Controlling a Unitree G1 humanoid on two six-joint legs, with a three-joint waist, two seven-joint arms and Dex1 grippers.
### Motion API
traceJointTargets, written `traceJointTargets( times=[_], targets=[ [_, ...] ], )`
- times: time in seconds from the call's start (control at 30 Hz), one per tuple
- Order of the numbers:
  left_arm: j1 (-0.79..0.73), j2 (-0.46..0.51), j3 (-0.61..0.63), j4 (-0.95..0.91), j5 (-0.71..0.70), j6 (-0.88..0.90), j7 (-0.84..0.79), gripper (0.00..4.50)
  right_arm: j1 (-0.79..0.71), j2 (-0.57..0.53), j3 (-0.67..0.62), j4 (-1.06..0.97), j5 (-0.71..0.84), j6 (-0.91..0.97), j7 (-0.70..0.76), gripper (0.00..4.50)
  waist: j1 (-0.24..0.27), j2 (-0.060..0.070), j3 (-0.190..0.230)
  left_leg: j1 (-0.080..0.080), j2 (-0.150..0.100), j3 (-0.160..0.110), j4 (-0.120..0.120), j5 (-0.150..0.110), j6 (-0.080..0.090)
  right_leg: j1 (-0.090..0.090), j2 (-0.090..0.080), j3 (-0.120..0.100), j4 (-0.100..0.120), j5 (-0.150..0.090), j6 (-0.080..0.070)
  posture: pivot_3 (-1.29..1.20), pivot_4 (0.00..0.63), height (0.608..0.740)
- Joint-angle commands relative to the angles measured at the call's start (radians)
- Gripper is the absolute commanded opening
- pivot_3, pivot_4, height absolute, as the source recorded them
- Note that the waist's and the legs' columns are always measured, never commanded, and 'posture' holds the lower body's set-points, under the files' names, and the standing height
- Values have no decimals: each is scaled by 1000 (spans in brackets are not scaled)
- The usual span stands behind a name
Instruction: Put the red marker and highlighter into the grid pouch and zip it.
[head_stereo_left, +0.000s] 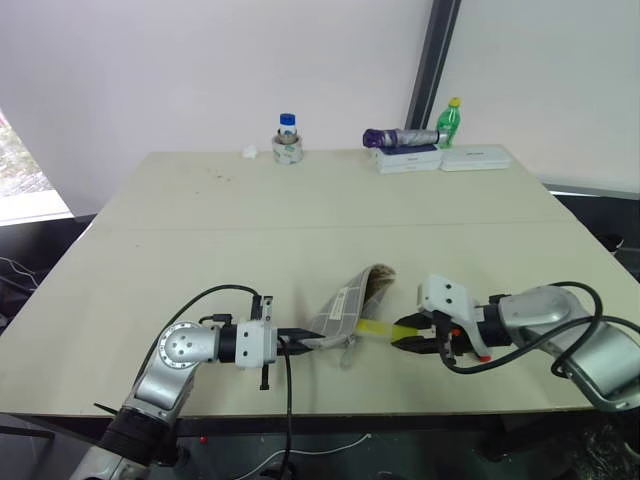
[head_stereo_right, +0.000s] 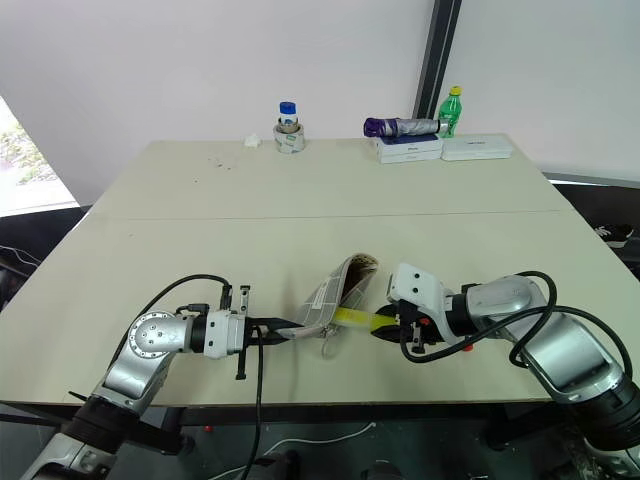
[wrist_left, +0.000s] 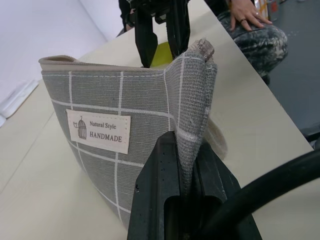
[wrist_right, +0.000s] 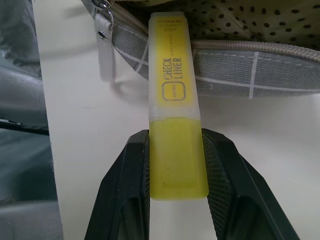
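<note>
The grid pouch (head_stereo_left: 350, 305), grey with white lines and a white label, stands tilted up off the table near its front edge. My left gripper (head_stereo_left: 300, 340) is shut on one corner of the pouch (wrist_left: 125, 125). My right gripper (head_stereo_left: 405, 335) is shut on the yellow highlighter (wrist_right: 172, 100), gripping its rear end. The highlighter's front end reaches over the open zipper edge into the pouch's mouth (wrist_right: 250, 70), where a dotted lining shows. The zipper pull (wrist_right: 104, 45) hangs beside the highlighter. The red marker lies on the table, mostly hidden under my right gripper.
At the table's far edge stand a blue-capped jar on a tape roll (head_stereo_left: 288, 140), a purple umbrella (head_stereo_left: 400, 137) on white boxes (head_stereo_left: 475, 157) and a green bottle (head_stereo_left: 450, 120). A person's hand (wrist_left: 247, 12) rests beyond the table.
</note>
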Motion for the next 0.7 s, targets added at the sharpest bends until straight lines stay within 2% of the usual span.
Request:
traceJointTargets(
  times=[0.03,0.27,0.7],
  targets=[
    [-21,-15,33,-10,-33,-8,35,0,16,-30,-72,-10,1,-2,-7,903,1,0,0,0,0,0,0,0,0,0,0,0,0,0,0,0,150,736],
    [-29,-10,65,21,-27,-11,75,0,93,-79,-261,9,26,22,-30,903,2,0,0,0,0,0,0,0,0,1,0,-1,0,0,0,0,150,736],
    [-52,-17,68,64,-30,-33,87,0,142,-79,-312,45,24,35,-67,903,-1,0,0,0,0,0,0,0,0,1,0,-1,0,0,0,0,150,736]
  ],
)
